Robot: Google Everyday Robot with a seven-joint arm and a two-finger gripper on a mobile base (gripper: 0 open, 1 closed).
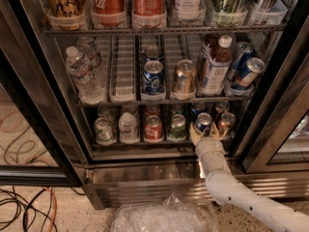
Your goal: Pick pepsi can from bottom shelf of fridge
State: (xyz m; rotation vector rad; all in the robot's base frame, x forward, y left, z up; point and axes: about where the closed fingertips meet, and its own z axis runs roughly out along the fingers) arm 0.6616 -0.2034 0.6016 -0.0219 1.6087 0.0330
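The blue pepsi can [203, 122] stands on the bottom shelf [145, 143] of the fridge [58, 105], second lane from the right. A copper-brown can [225, 123] stands to its right and a green can [177, 127] to its left. My gripper [204, 135] on its white arm [227, 187] reaches up from the lower right. It sits right at the front of the pepsi can, at the height of the can's lower half, and hides that part.
A red can [153, 128], a clear plastic bottle and a silver can [103, 130] fill the shelf's left lanes. The rack above holds water bottles [82, 71] and cans. The black door frame [270, 105] is close on the right. A plastic bag [164, 216] and cables [29, 207] lie on the floor.
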